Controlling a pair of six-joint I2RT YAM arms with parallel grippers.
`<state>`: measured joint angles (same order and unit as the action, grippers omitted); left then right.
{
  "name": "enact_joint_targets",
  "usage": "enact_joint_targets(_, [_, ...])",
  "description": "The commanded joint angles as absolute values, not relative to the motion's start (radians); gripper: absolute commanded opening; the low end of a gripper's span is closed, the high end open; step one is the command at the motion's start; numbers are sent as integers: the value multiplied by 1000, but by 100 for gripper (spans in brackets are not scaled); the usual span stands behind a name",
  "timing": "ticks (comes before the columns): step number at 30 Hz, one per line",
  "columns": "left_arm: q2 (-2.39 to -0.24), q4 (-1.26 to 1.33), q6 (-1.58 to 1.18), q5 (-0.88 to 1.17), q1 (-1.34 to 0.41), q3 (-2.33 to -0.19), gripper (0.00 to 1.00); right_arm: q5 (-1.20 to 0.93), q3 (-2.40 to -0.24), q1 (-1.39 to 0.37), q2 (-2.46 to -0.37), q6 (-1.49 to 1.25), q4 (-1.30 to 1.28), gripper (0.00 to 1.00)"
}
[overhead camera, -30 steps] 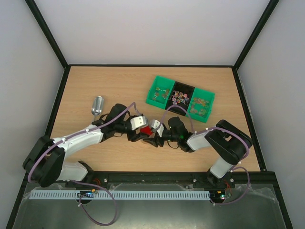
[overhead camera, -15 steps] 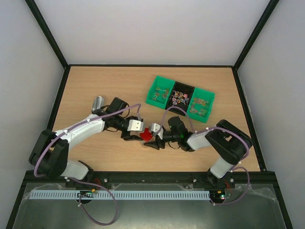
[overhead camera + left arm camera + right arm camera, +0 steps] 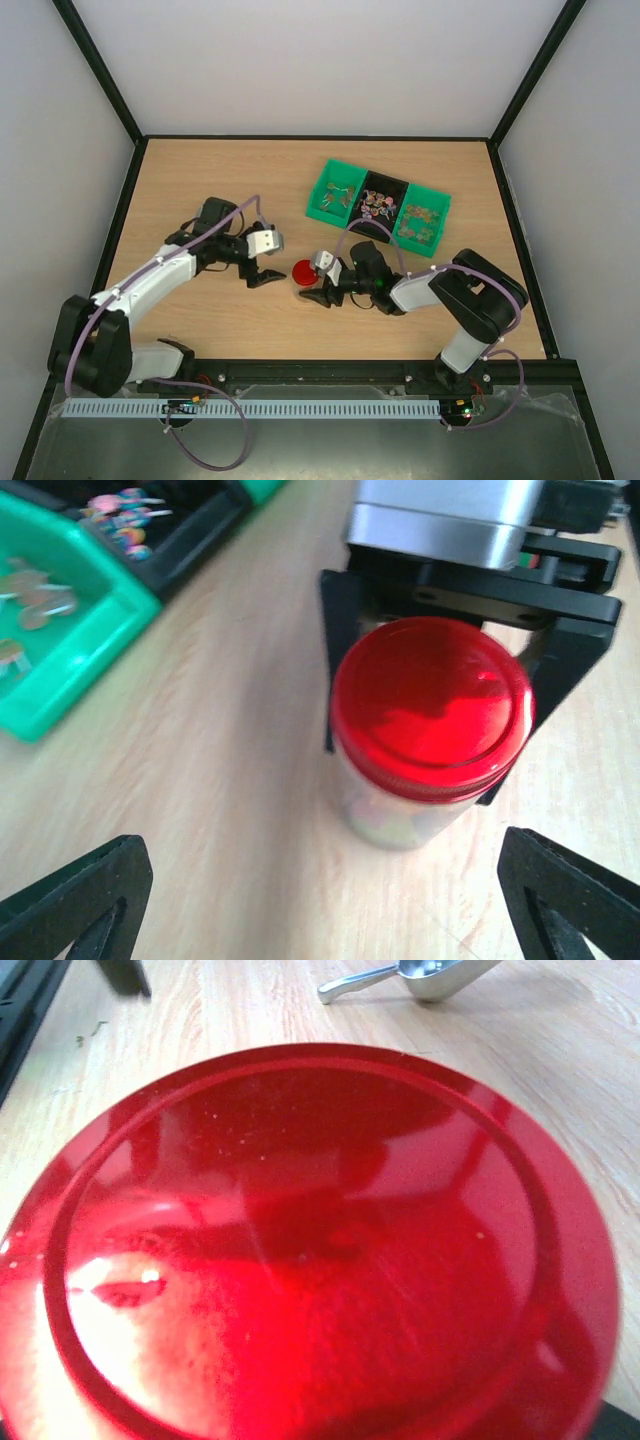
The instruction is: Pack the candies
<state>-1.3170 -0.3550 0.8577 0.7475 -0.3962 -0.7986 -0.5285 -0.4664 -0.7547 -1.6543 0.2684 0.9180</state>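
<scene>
Top view: left fingers [image 3: 266, 274] just sprang wide apart and backed away from the red lid [image 3: 304, 271]; right fingers [image 3: 312, 285] stay clamped on the jar [image 3: 302, 283].
Left wrist: lid seated; candies [image 3: 380, 825] inside the jar, between the right fingers, ahead of the left ones.
Right wrist: lid fills everything under the fingers.
Meaning: capping looks finished.

You are looking down at a clear jar [image 3: 400, 825] with a red lid [image 3: 432, 705], standing upright on the wooden table [image 3: 220, 780]. The right gripper [image 3: 418, 770] presses its black jaws against the jar's two sides. Your left gripper [image 3: 320, 905] has its jaws wide apart, clear of the jar. At upper left, a green and black tray [image 3: 90, 650] holds candies [image 3: 120, 525].
</scene>
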Motion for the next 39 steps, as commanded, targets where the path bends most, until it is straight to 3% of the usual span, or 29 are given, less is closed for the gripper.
enact_joint_targets(1, [-1248, -275, 711, 705, -321, -761, 99, -455, -515, -753, -1695, 241, 930, 47])
enact_joint_targets(6, [-1212, -273, 697, 673, -306, -749, 100, -463, -577, -753, -1752, 252, 900, 56])
enact_joint_targets(12, [-1217, -309, 733, 679, -317, -746, 99, -464, -622, -753, -1778, 252, 875, 100])
enact_joint_targets(39, [-1261, -333, 706, 643, -335, -844, 100, -614, -614, -536, -1367, 380, 268, 99])
